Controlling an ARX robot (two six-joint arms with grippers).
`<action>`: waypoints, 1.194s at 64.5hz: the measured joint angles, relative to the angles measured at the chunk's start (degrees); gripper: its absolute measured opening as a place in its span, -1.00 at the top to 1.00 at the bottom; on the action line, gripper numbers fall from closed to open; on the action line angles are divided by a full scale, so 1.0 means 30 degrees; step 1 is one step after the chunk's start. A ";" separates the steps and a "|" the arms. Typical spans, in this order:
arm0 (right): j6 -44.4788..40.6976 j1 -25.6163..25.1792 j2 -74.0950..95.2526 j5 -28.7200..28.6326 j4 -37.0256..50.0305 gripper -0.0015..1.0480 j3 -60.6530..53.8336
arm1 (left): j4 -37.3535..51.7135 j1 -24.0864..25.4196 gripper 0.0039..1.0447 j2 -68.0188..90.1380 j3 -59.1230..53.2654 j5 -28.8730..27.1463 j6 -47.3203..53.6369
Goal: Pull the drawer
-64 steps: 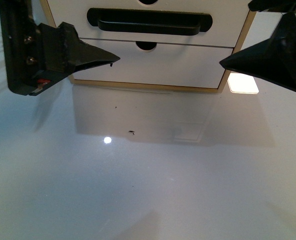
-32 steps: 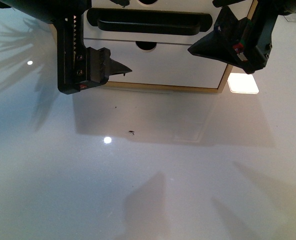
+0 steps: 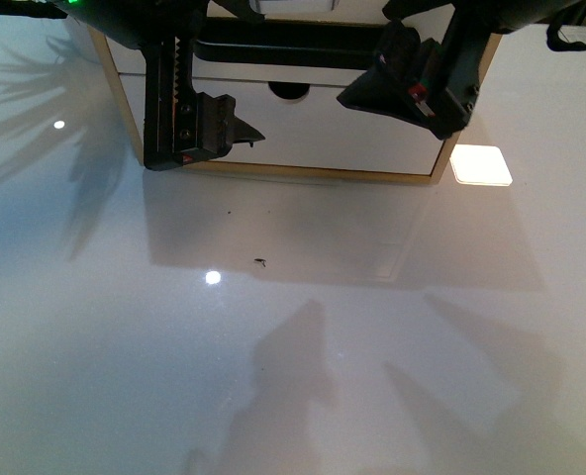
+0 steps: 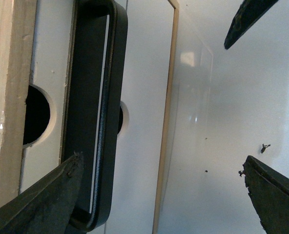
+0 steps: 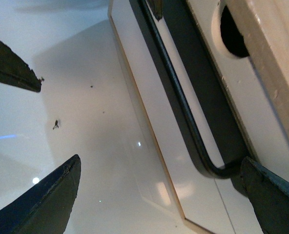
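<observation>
Front view: dim overall, with a cool blue cast at left and a warmer grey-pink at right. The glossy table (image 3: 392, 426) mirrors overhead light. There is one sharp round glare spot (image 3: 213, 277) left of centre, a fainter spot (image 3: 58, 125) at upper left, and a blown-out white rectangle (image 3: 481, 165) at right. Soft, overlapping arm shadows (image 3: 293, 376) cross the lower half, and feathery shadows (image 3: 26, 69) lie at upper left. Slight grain.

Wrist views: also dim, whites muted to grey. The fingers (image 4: 37, 204), close to the lens, are underexposed black with blurred edges. The drawer handle (image 4: 103, 122) is fairly sharp.

Lab, perhaps — glossy white tabletop (image 3: 293, 396)
</observation>
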 joint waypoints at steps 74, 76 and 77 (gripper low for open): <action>0.0197 0.0109 0.2040 0.0066 0.0350 -0.83 0.1064 | 0.0590 0.0321 -0.87 0.1581 0.0444 -0.0182 0.0576; 0.0226 0.0109 0.2062 0.0051 0.0255 -0.83 0.1064 | 0.0612 0.0321 -0.87 0.1596 0.0430 -0.0175 0.0583; 0.0262 0.0109 0.2069 0.0044 0.0204 -0.83 0.1064 | 0.0612 0.0321 -0.87 0.1596 0.0423 -0.0168 0.0590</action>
